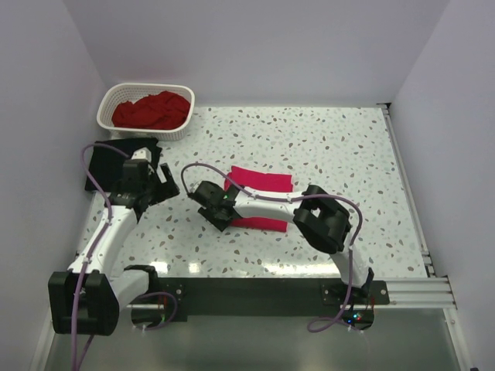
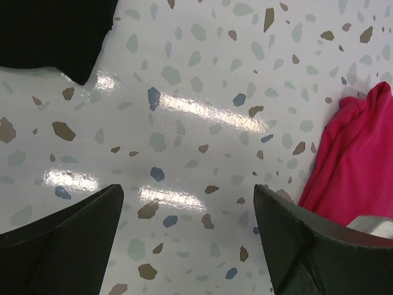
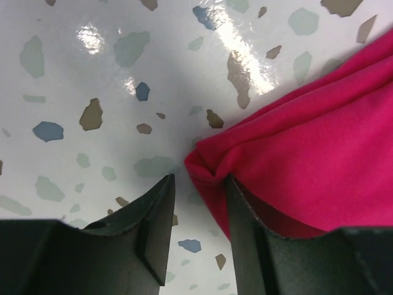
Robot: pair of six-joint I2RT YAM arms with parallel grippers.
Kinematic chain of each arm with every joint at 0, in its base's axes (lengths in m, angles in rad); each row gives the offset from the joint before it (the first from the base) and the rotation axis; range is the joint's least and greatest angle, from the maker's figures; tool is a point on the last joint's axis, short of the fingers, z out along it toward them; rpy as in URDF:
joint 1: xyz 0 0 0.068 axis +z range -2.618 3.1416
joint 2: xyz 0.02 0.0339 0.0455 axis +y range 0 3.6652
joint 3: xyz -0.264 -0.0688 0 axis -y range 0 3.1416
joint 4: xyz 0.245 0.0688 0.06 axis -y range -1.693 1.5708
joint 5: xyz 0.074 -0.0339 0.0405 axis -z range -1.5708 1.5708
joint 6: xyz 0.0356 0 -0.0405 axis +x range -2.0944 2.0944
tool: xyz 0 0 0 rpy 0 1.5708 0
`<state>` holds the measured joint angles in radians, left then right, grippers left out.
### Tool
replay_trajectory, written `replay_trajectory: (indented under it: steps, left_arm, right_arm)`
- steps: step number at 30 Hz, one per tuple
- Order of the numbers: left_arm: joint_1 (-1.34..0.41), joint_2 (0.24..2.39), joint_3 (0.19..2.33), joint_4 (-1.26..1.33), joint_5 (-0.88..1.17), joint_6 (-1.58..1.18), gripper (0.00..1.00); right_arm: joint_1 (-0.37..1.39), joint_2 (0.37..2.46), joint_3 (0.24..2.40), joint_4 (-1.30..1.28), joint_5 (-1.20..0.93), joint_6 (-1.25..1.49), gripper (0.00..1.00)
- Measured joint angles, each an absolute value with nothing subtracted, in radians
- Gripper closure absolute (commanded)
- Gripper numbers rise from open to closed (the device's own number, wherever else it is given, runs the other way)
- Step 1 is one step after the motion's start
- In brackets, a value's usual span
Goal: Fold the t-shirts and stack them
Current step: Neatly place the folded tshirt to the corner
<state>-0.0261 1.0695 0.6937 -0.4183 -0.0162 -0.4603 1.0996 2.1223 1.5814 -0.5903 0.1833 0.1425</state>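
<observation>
The bright pinkish-red t-shirt (image 1: pixel 261 198) lies folded on the table's middle. My right gripper (image 1: pixel 210 205) is at its left edge, low over the table. In the right wrist view the gripper (image 3: pixel 200 179) is open. A bunched corner of the shirt (image 3: pixel 307 141) lies between the jaws, with bare table showing beside the left finger (image 3: pixel 153 221). My left gripper (image 1: pixel 164 182) is open and empty over bare table (image 2: pixel 188 190), between the black t-shirt (image 2: pixel 55 31) at the far left (image 1: pixel 99 162) and the pink shirt (image 2: pixel 356 166). The darker red t-shirt (image 1: pixel 151 110) lies crumpled in the basket.
The white lattice basket (image 1: pixel 108 104) stands at the back left corner. White walls close in the left, back and right sides. A metal rail (image 1: pixel 410 201) runs along the table's right edge. The arm bases sit at the near edge.
</observation>
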Motion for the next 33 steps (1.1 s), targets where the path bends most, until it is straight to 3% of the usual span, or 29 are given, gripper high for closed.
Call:
replay_trajectory:
  steps: [7,20,33]
  left_arm:
    - [-0.026,1.098,0.667,-0.409,0.059,-0.46,0.06]
    - [-0.042,1.206,0.569,-0.318,0.319,-0.566,0.03]
    - [-0.226,1.311,0.515,-0.032,0.395,-0.875,0.0]
  right_arm:
    - [1.1,2.123,1.577,-0.582,0.224,0.126,1.0]
    - [1.099,1.946,1.415,-0.505,0.166,0.147,1.0]
    - [1.078,1.826,1.315,-0.418,0.102,0.184,1.0]
